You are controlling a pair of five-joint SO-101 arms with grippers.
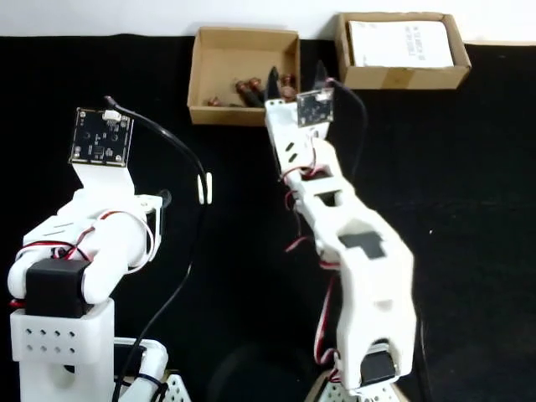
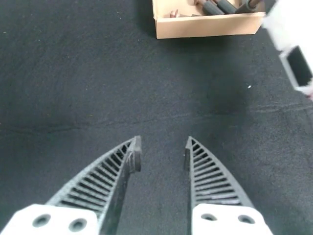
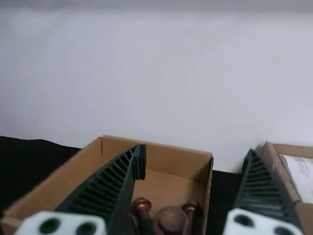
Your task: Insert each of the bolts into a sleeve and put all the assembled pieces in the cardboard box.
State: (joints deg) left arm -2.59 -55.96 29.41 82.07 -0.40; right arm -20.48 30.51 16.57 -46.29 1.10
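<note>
The cardboard box [image 1: 201, 79] stands at the back of the black table and holds several copper-and-dark assembled pieces [image 1: 249, 90]. My right gripper [image 1: 296, 82] hovers over the box's right side, open, with nothing between its fingers. In the right wrist view the right gripper [image 3: 195, 151] spreads wide above the box [image 3: 161, 152], with copper bolt heads [image 3: 169, 218] below. My left gripper [image 2: 163, 147] is open and empty, high over bare black cloth, well short of the box [image 2: 205, 27]. In the high view the left gripper [image 1: 203, 188] sits left of centre.
A second cardboard box [image 1: 402, 74] with white paper inside stands at the back right, also seen as a box [image 3: 288, 161] in the right wrist view. The right arm [image 2: 293, 54] crosses the edge of the left wrist view. A white wall rises behind the table.
</note>
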